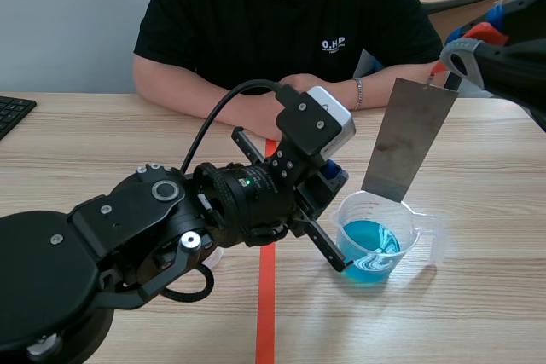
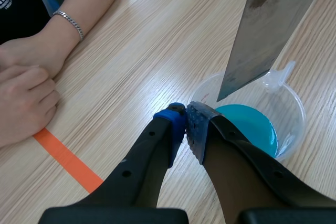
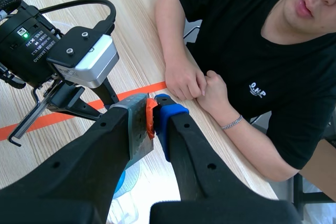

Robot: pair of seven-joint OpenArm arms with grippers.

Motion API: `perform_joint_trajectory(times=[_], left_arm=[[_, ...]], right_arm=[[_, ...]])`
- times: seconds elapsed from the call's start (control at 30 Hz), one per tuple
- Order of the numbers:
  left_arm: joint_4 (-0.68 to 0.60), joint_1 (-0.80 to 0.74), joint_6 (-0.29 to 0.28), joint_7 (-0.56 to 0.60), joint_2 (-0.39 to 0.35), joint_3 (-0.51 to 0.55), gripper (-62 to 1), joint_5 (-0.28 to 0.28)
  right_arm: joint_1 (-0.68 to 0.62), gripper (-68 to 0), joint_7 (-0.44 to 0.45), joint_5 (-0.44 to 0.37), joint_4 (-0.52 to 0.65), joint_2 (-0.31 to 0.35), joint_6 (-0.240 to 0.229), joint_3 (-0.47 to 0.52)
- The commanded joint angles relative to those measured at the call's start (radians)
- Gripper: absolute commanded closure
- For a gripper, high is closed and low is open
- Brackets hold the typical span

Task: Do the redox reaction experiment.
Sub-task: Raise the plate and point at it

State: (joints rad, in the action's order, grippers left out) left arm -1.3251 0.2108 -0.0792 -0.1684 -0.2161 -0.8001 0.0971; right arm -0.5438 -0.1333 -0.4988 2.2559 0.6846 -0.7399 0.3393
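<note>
Metal plate [image 1: 409,138] hanging tilted over cup [image 1: 424,240], lower edge about at rim level, not yet in blue liquid [image 1: 371,249]. Top edge held by red clip in right tool [image 3: 152,116]. Left tool [image 2: 188,124] closed, empty, clear of cup's rim. Best lowered straight and slow, kept off cup wall, cup held firm against tipping or splash.

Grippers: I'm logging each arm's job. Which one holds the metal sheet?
The right gripper, shut on the red clip holding the metal sheet at its top edge above the blue liquid; the left gripper is shut and empty.
</note>
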Motion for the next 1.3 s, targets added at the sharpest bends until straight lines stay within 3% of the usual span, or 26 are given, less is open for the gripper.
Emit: perform_joint_trajectory(times=[0.0, 0.8, 1.0, 1.27], left_arm=[[-0.016, 0.008, 0.005, 0.015, 0.016, 0.003, -4.9, 0.003], [-0.020, 0.005, 0.009, 0.014, -0.016, 0.009, -4.9, 0.003], [-0.097, -0.039, 0.014, -0.013, -0.099, 0.050, -4.9, 0.003], [-0.327, -0.259, 0.074, -0.003, -0.300, 0.218, -4.9, 0.002]], right_arm=[[0.006, -1.5, 0.004, -0.011, 0.010, 0.008, -0.006, 0.010], [0.006, -1.5, 0.004, -0.011, 0.010, 0.008, -0.006, 0.010], [0.006, -1.5, 0.004, -0.011, 0.010, 0.008, -0.006, 0.010], [0.006, -1.5, 0.005, -0.011, 0.010, 0.008, -0.006, 0.009]])
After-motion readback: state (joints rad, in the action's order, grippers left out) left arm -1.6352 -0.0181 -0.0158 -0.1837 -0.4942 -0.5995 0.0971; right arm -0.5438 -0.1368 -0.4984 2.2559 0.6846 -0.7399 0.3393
